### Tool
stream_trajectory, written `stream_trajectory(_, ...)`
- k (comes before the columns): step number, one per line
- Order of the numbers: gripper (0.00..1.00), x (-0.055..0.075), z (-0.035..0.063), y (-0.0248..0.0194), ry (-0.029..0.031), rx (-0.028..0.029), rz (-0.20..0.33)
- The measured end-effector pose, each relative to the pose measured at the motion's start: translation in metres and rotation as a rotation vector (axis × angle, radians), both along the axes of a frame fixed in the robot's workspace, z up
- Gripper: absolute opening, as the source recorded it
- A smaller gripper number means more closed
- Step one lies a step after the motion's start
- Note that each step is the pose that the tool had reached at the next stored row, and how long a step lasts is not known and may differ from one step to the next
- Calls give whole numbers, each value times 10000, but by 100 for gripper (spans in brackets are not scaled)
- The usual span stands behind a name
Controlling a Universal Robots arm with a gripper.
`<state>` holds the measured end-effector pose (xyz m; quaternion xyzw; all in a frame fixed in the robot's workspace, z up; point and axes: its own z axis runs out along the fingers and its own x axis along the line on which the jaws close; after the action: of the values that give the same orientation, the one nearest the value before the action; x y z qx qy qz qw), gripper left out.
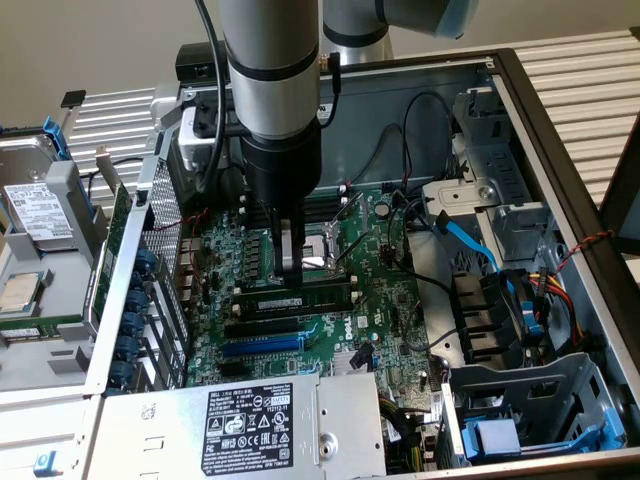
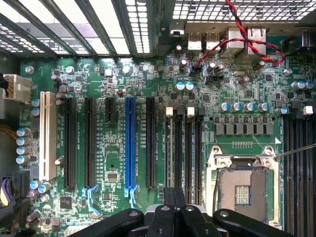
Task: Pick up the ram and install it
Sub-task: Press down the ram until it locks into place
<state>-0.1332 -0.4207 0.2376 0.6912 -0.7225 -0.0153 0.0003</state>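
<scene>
Fingers of the gripper were pinched together over the motherboard, holding nothing that could be made out. With the ram lying lengthwise in a memory slot just beside them, pressing evenly along its top edge seemed wise.

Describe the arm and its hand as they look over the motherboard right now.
The arm is a silver-grey tube with black ring seams and a pale blue joint cap. A black cable runs down beside it to a black cylindrical wrist. The hand has narrow black fingers; in the wrist view its linkages are glossy black.
</scene>
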Motion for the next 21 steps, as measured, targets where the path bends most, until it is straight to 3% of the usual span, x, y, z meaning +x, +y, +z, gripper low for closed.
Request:
stream_trajectory(10, 11, 24, -35, 18, 0, -50, 3)
stream_trajectory(16, 11, 24, -64, 35, -1, -52, 14)
stream_trajectory(21, 11, 24, -79, 42, 27, -68, 21)
